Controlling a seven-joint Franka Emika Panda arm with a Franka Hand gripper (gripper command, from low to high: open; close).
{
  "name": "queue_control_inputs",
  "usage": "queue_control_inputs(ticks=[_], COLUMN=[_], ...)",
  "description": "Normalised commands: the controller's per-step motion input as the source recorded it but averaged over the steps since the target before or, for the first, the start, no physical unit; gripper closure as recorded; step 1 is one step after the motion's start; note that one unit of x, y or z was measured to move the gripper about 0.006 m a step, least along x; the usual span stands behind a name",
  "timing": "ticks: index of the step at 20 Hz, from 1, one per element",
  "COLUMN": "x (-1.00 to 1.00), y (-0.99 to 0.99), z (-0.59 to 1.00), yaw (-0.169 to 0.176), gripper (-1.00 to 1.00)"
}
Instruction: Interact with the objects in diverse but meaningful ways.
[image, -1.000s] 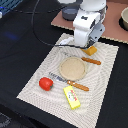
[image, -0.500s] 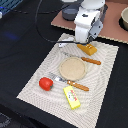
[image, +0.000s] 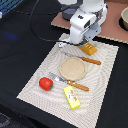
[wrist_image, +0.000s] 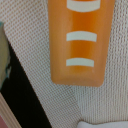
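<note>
Exterior view, nearest first: a yellow rectangular packet (image: 72, 97) with a red label lies close to the front edge of the pale woven placemat (image: 106, 89). Toward the exterior view's left of it, a red tomato (image: 46, 83) sits on the mat. Between the two runs a wooden-handled fork (image: 70, 82), and just behind it rests a round tan plate (image: 73, 68) at the middle of the mat. A wooden-handled knife (image: 83, 59) lies along the plate's far side. Past that, an orange-brown bread loaf (image: 90, 49) sits at the mat's far edge, partly covered by the white gripper (image: 81, 44) hanging directly over it. Whether the fingers are spread or closed cannot be told from either picture. Farther back, a grey pot (image: 124, 19) stands on a brown board (image: 114, 30).

Wrist view shows the bread loaf (wrist_image: 80, 42) close up, orange with pale curved score marks, lying flat on the placemat (wrist_image: 45, 65).
</note>
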Motion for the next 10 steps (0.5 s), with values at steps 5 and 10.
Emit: queue_control_inputs(ticks=[5,10], x=[0.04,0.12], y=[0.08,0.0], z=[-0.29,-0.28], yaw=[-0.003,-0.01], gripper=[-1.0,-1.0])
